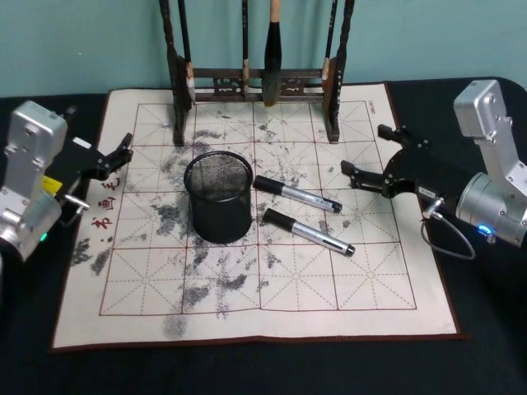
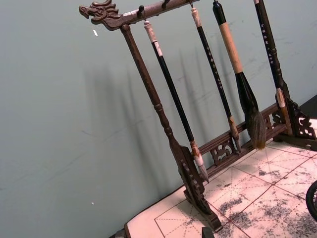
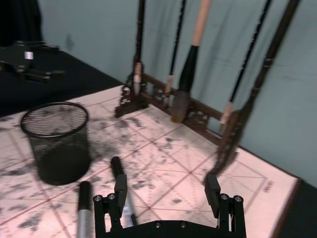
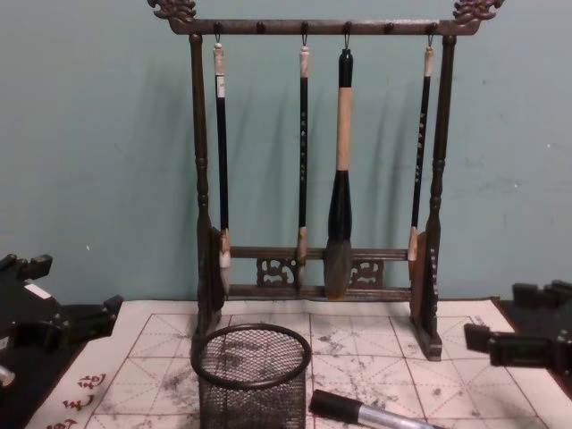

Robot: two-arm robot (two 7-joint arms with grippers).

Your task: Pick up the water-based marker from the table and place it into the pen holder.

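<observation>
Two water-based markers with silver barrels and black caps lie on the white grid mat (image 1: pixel 329 288), just right of the pen holder (image 1: pixel 221 216): one farther back (image 1: pixel 296 194), one nearer (image 1: pixel 309 233). The black mesh pen holder stands upright and empty. My right gripper (image 1: pixel 364 151) hovers open over the mat's right part, right of the markers and apart from them. In the right wrist view its fingers (image 3: pixel 120 186) stand wide apart, with both markers (image 3: pixel 119 171) (image 3: pixel 84 208) and the pen holder (image 3: pixel 57 144) beyond. My left gripper (image 1: pixel 123 150) rests open at the mat's left edge.
A tall dark wooden brush rack (image 1: pixel 255 82) with hanging calligraphy brushes (image 4: pixel 340 214) stands along the mat's back edge, in front of a teal wall. Black cloth surrounds the mat. The chest view shows the pen holder (image 4: pixel 253 375), one marker (image 4: pixel 366 413) and both grippers (image 4: pixel 67 290) (image 4: pixel 509 315).
</observation>
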